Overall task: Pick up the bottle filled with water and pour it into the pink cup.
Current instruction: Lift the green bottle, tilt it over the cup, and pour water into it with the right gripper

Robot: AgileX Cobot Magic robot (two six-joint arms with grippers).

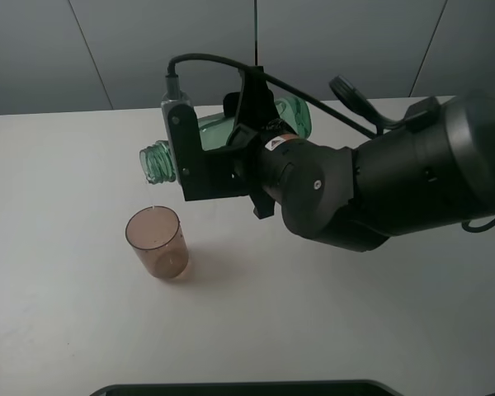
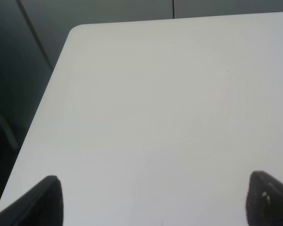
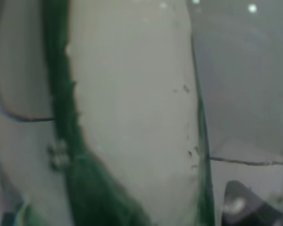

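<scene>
The green transparent bottle (image 1: 158,161) lies tipped almost level in the air, its open ribbed neck pointing left and slightly down. My right gripper (image 1: 231,140) is shut on the bottle's body. The pink cup (image 1: 157,242) stands upright on the white table, just below and slightly in front of the bottle's mouth. A small drop shows above the cup's rim. In the right wrist view the bottle (image 3: 132,117) fills the picture, very close and blurred. My left gripper (image 2: 158,202) hangs open over bare table with nothing between its fingers; it does not show in the exterior high view.
The white table (image 1: 66,330) spans the scene, with grey wall panels behind it. A dark object's edge (image 1: 247,388) runs along the table's front. My right arm's bulky body (image 1: 379,190) and a black cable (image 1: 223,62) hang over the table's right half.
</scene>
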